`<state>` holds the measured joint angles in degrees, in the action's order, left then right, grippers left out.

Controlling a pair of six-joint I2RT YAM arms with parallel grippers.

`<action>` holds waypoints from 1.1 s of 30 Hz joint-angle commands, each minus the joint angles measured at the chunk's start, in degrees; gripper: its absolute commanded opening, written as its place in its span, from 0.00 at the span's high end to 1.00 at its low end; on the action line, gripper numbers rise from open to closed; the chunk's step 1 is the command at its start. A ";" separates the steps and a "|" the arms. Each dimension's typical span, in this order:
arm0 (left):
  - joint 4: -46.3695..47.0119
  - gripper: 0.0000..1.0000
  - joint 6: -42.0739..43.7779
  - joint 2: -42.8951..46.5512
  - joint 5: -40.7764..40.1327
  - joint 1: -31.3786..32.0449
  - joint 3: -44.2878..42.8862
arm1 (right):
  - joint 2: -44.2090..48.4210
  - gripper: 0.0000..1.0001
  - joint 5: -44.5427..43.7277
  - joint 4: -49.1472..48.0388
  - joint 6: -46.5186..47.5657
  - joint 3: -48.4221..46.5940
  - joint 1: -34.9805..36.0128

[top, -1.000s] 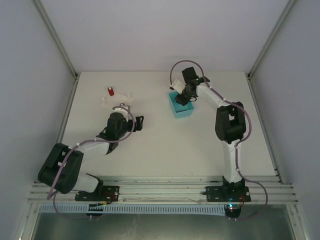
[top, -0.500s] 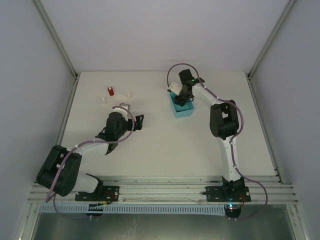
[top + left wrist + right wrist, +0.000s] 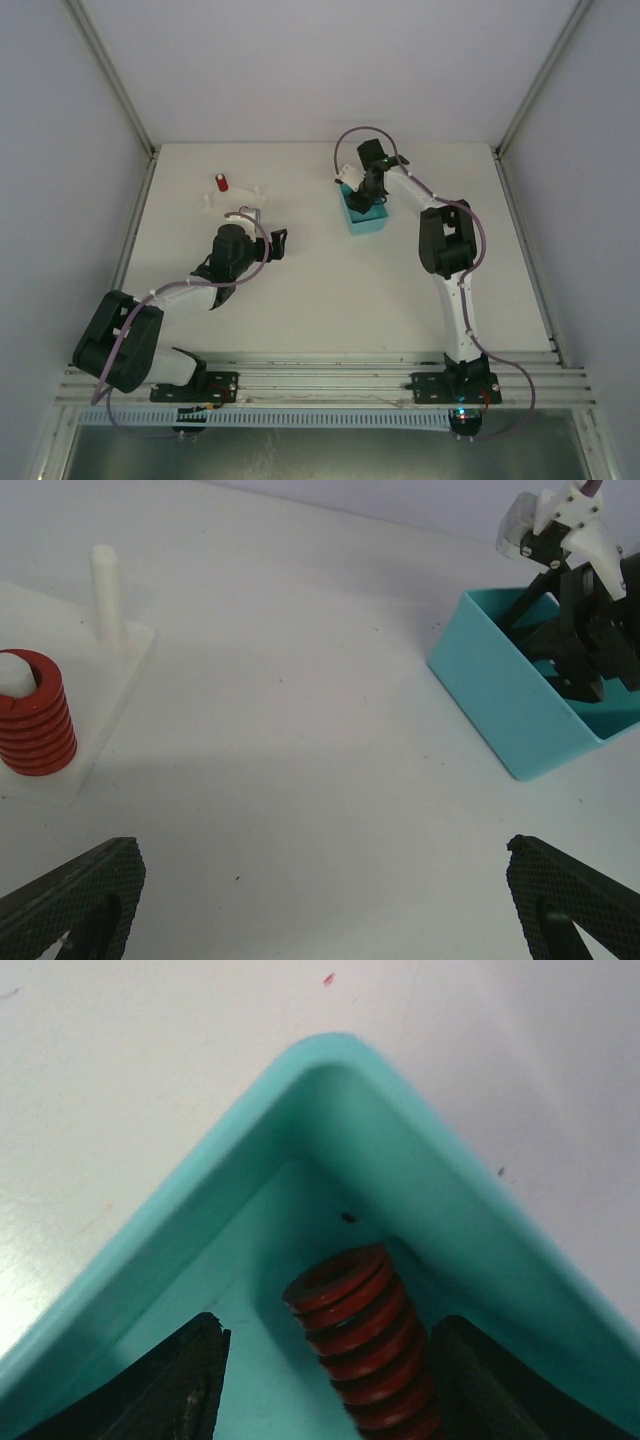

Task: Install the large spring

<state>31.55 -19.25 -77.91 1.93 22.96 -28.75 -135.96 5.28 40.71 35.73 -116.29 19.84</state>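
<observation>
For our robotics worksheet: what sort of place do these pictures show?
Probably a robotics lab test cell: white table walled by blank panels, left arm and right arm bolted to a rail, a peg fixture.

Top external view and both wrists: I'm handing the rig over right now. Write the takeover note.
Left gripper: open, empty, hovering near the white peg base.
Right gripper: open, down inside the teal plastic bin, fingers either side of the loose red coil spring lying there, not closed on it.
Done: a second red coil spring sits on one peg of the base; the thin white peg beside it is bare.
To do: grasp the loose spring, lift it out, seat it on its peg.
</observation>
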 commanded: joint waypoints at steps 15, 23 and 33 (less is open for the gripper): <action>0.29 0.01 1.68 2.20 -1.55 1.11 -0.51 | -3.06 0.47 -3.43 10.49 -2.85 -1.82 -0.94; 0.16 0.01 1.83 1.99 -1.98 1.22 -0.50 | -2.86 0.57 -3.59 8.09 -4.15 0.24 -1.27; 0.12 0.01 1.92 2.33 -3.25 1.23 -0.25 | 2.62 0.82 -2.36 0.84 -6.42 5.63 -1.33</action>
<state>31.48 -17.98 -76.47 -0.10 23.90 -28.75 -135.76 2.85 43.68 31.00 -113.69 18.92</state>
